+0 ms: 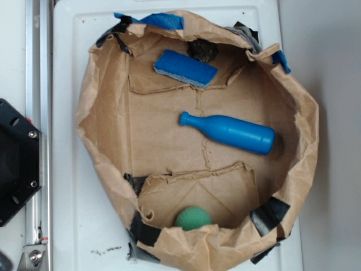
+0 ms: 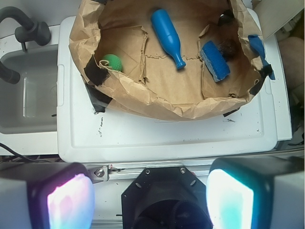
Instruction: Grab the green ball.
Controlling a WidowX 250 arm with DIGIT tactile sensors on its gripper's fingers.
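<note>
**Approach Step: Gripper Not Yet at the Green Ball**

The gripper [image 2: 150, 198] sits well back from the paper bag [image 2: 143, 98], its two fingers [image 2: 69, 198] spread wide and holding nothing. The green ball [image 2: 112, 62] lies ahead and to the left of the gripper, inside the bag near its taped wall. The blue bottle [image 2: 167, 37] lies farther ahead, centred; the blue sponge [image 2: 214, 60] and a dark lumpy object [image 2: 228, 47] lie ahead to the right. The reach appears not yet begun. The next move calls for travel forward and left over the bag rim, then descent with the jaws straddling the ball.
</note>
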